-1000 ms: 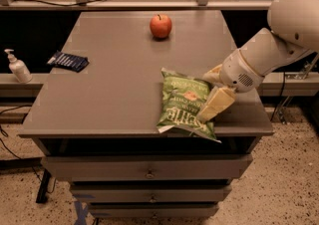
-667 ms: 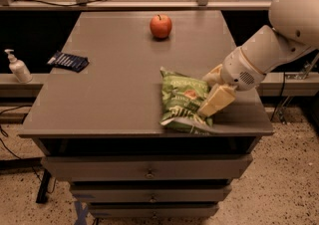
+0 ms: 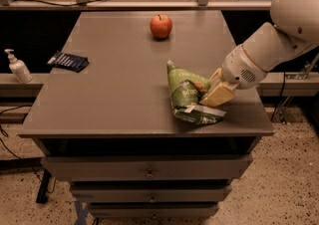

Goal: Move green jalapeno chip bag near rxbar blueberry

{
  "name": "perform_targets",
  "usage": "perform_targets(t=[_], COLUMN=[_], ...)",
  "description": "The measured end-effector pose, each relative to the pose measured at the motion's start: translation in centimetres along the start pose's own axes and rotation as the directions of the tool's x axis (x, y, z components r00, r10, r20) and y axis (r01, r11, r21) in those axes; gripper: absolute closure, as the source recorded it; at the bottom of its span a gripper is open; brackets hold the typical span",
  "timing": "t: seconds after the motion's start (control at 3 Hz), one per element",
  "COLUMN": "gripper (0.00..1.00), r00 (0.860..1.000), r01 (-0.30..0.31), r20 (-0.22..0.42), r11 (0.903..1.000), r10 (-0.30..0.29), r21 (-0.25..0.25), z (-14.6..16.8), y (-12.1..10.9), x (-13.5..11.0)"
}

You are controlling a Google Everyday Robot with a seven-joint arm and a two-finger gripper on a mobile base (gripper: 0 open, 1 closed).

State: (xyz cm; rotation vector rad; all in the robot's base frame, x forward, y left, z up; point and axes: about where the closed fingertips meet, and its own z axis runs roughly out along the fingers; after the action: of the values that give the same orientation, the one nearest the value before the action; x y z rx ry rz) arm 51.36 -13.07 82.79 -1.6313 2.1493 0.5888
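The green jalapeno chip bag [image 3: 184, 94] sits crumpled and partly raised near the table's front right. My gripper [image 3: 209, 91], with tan fingers [image 3: 218, 94] on a white arm, comes in from the right and is shut on the bag's right side. The rxbar blueberry [image 3: 69, 61], a small dark blue flat wrapper, lies at the table's left edge, far from the bag.
A red apple [image 3: 161, 26] stands at the back middle of the grey table [image 3: 119, 104]. A white pump bottle [image 3: 17, 67] stands on a ledge left of the table. Drawers sit below the front edge.
The bag has gone from lying flat to bunched up and tilted upright in the gripper's hold, its lower end drawn back from the front edge.
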Motion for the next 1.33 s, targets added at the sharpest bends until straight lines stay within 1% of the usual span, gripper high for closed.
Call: perform_targets(t=[0.33, 0.67, 1.0, 1.33], gripper=[1.0, 1.0, 1.0, 1.0], r00=[0.999, 0.987, 0.982, 0.981], r01=[0.003, -0.017, -0.004, -0.009], r20=[0.051, 0.162, 0.187, 0.192], r11=[0.9996, 0.9956, 0.9918, 0.9928], r10=[-0.005, 0.002, -0.02, -0.015], r21=[0.027, 0.092, 0.128, 0.12], z=[-2.8, -9.1, -10.9, -10.7], y=[-0.7, -1.8, -2.3, -2.2], x=[-1.9, -6.1, -7.3, -7.2])
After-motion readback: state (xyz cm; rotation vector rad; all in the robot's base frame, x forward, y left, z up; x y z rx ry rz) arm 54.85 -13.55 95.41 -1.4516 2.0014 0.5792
